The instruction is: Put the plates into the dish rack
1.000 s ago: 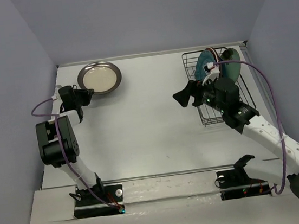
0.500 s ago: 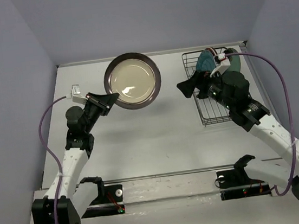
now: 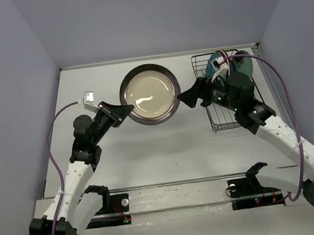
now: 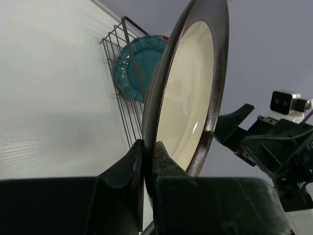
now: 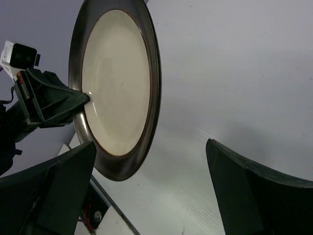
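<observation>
The cream plate (image 3: 149,94), pinched at its rim by the left gripper (image 3: 126,110), hangs over the middle of the table's (image 3: 150,153) far half and bars the way across. The right gripper (image 3: 191,95), jaws wide, stands just beside the plate's right rim. Teal plates (image 3: 215,64) fill the far end of the dish rack (image 3: 226,123) in the far right corner, while its near rows stand free. The table's far left corner and near half lie open.

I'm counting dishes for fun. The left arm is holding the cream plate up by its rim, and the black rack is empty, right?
Not quite. The left end effector does hold the cream plate by its rim, but the dish rack is not empty: a teal plate stands in it, as the top external view shows.
</observation>
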Controlling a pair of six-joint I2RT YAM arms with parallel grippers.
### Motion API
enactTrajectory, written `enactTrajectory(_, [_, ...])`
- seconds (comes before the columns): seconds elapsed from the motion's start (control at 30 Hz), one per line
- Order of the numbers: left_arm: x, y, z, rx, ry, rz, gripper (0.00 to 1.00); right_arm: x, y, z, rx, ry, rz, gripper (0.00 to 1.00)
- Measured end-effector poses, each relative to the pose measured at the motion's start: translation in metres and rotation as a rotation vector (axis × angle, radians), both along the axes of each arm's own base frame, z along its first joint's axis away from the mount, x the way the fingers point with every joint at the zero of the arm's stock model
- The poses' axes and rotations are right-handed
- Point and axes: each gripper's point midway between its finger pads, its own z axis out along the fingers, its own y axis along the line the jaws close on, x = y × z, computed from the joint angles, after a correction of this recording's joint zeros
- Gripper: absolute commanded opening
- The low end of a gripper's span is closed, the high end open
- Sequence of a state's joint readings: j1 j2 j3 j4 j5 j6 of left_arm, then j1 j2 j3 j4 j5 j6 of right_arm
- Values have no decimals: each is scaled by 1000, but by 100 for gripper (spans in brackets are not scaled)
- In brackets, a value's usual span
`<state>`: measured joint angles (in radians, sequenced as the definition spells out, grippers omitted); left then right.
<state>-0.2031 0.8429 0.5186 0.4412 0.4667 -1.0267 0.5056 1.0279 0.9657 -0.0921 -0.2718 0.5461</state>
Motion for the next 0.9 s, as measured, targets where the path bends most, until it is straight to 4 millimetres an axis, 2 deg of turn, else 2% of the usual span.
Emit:
enactTrajectory(0.17, [-10,-25,-15,26,36,-95,6,3,15,-16,1,31,69,99])
enactTrajectory(0.2, [-11,-28,-17,31,42,-105,6,5,17,-19,-3,40,73,96])
enactTrajectory(0.23, [-13,-31,-20,37,51,-120,6,6,18,-22,-4,47,78,90])
enactTrajectory(0.27, [-15,-33,-22,43,56,-129,6,7,20,-25,-4,54,81,73])
enactTrajectory(0.33, [-17,-37,-23,51,58,-144,6,9,22,-31,-3,61,86,58])
enactTrajectory(0.37, [-19,-39,-22,54,53,-153,6,8,22,-33,5,70,86,44])
enactTrajectory(0.43, [-21,-41,-19,57,42,-166,6,8,22,-35,16,75,81,42])
enactTrajectory(0.47, [-22,-43,-16,55,35,-174,6,8,22,-36,18,74,79,33])
enactTrajectory(0.53, [-22,-45,-12,55,20,-181,6,8,22,-37,23,77,79,25])
enactTrajectory(0.57, [-23,-45,-11,54,17,-184,6,8,22,-36,25,78,77,8])
enactTrajectory(0.63, [-23,-46,-8,55,6,-185,6,10,22,-35,38,85,68,7])
enactTrajectory(0.73, [-21,-44,-5,65,-14,-180,42,11,21,-30,67,91,60,7])
enactTrajectory(0.77, [-20,-44,-4,67,-17,-177,65,12,21,-29,68,86,58,7])
enactTrajectory(0.87, [-21,-46,3,87,-40,-192,88,15,16,-28,52,69,31,7])
enactTrajectory(0.9, [-20,-47,9,102,-58,-195,90,17,13,-30,40,67,14,7])
